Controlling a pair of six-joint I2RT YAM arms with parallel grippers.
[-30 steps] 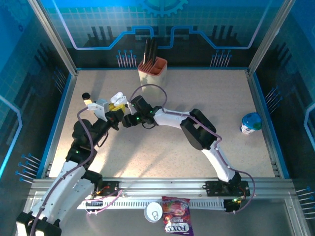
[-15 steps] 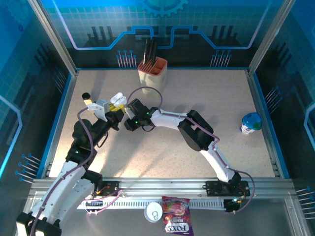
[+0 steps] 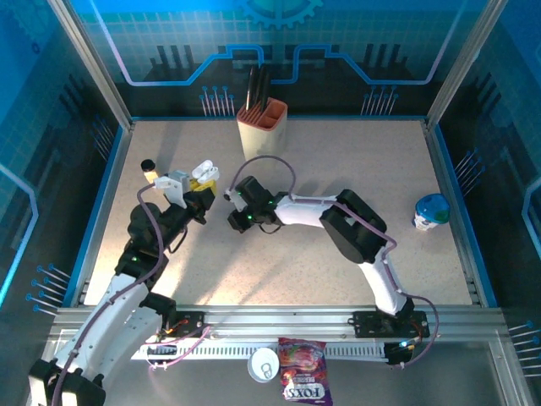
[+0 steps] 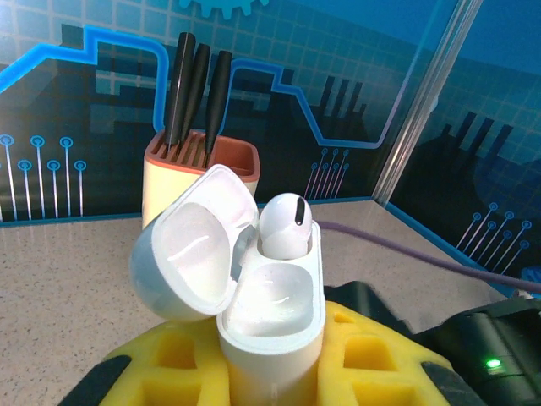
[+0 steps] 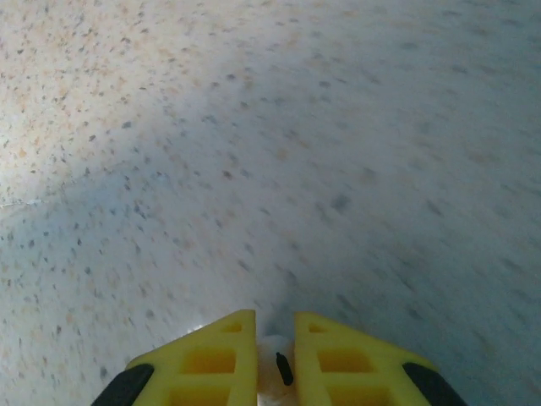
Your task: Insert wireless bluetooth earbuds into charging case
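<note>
Wireless bluetooth earbuds: one earbud (image 4: 285, 224) is seated upright in the far slot of the charging case (image 4: 275, 326), whose lid (image 4: 190, 254) is swung open to the left. The case is clamped between the yellow fingers (image 4: 363, 351) of the left gripper (image 4: 270, 364), and its base is cut off at the frame edge. A second earbud (image 5: 276, 370) is pinched in the right gripper (image 5: 275, 330), low over the table (image 5: 296, 152). Only a white sliver with a black mark is seen; the rest is hidden by the pads. From above, this gripper is placed just right of the case, apart from it.
</note>
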